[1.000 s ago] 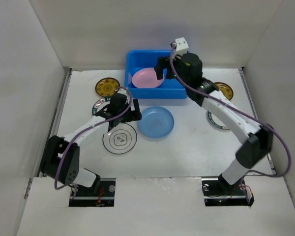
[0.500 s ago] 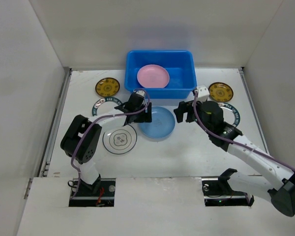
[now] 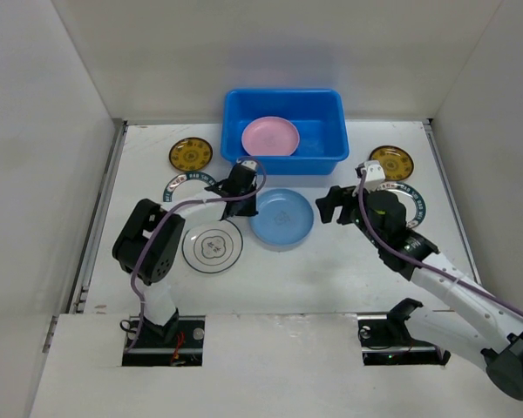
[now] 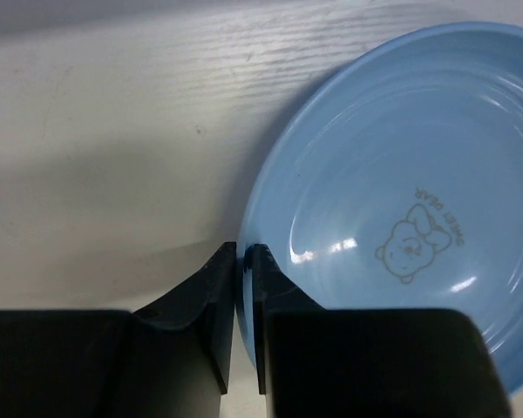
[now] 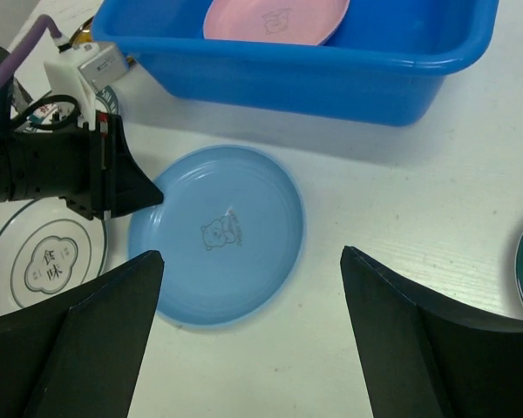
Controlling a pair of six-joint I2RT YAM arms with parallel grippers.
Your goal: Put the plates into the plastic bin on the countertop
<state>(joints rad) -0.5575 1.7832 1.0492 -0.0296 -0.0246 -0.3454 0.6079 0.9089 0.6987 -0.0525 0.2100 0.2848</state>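
A light blue plate (image 3: 281, 219) with a bear print lies on the countertop (image 3: 331, 270) just in front of the plastic bin (image 3: 283, 164). My left gripper (image 3: 247, 203) is shut on its left rim; in the left wrist view the two fingers (image 4: 241, 252) pinch the plate's edge (image 4: 401, 218). My right gripper (image 3: 329, 207) hovers open to the plate's right, and its spread fingers (image 5: 251, 252) frame the plate (image 5: 218, 235) without touching it. A pink plate (image 3: 270, 136) rests inside the bin (image 5: 331, 83).
A white plate with a thin dark ring (image 3: 213, 246) lies left of the blue plate. Yellow-gold plates sit at back left (image 3: 190, 154) and back right (image 3: 390, 162). Dark-banded plates lie partly under the left arm (image 3: 176, 186) and the right arm (image 3: 416, 205). White walls enclose the surface.
My left gripper has shut on the blue plate's rim, and the plate has shifted slightly right. The right arm has come back from over the bin to beside the blue plate.
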